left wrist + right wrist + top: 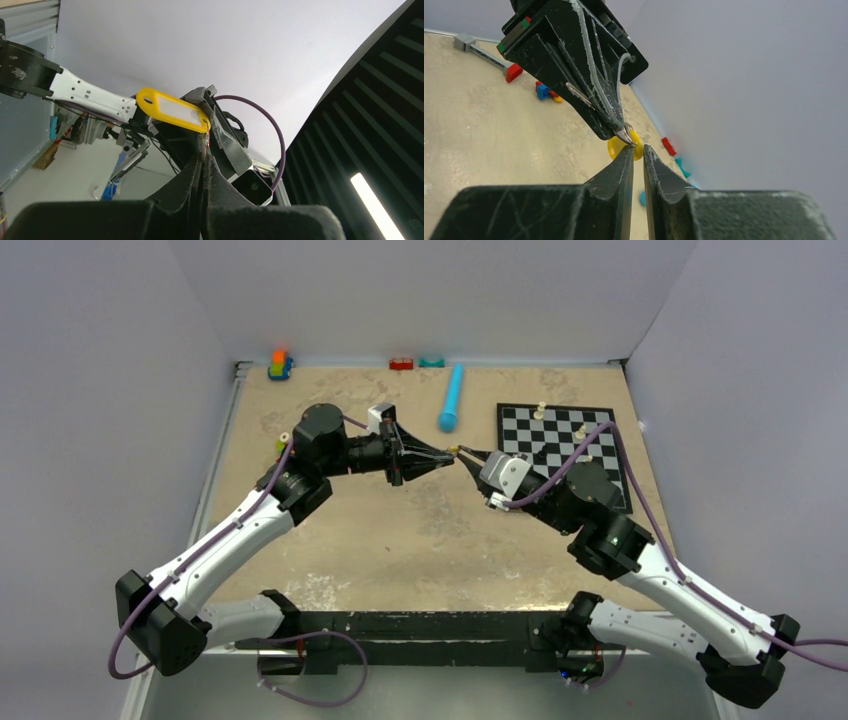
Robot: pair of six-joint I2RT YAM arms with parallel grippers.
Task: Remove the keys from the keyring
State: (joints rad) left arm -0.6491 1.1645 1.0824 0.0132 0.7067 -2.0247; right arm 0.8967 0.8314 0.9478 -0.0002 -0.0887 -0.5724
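My left gripper (450, 455) is held above the middle of the table, shut on the silver keyring (626, 135). In the left wrist view the ring sits pinched at the fingertips (206, 145), and its yellow tag (172, 111) sticks up and to the left. The tag (616, 148) also shows behind the ring in the right wrist view. My right gripper (638, 149) faces the left one tip to tip. Its jaws stand a narrow gap apart with nothing between them, and its left fingertip touches the ring. I cannot make out the keys in any view.
A chessboard (590, 425) with small white pieces lies at the back right, under the right arm. A blue cylinder (452, 398) lies behind the grippers. Toy blocks (280, 364), a red brick (402, 364) and a teal piece (432, 362) line the back wall.
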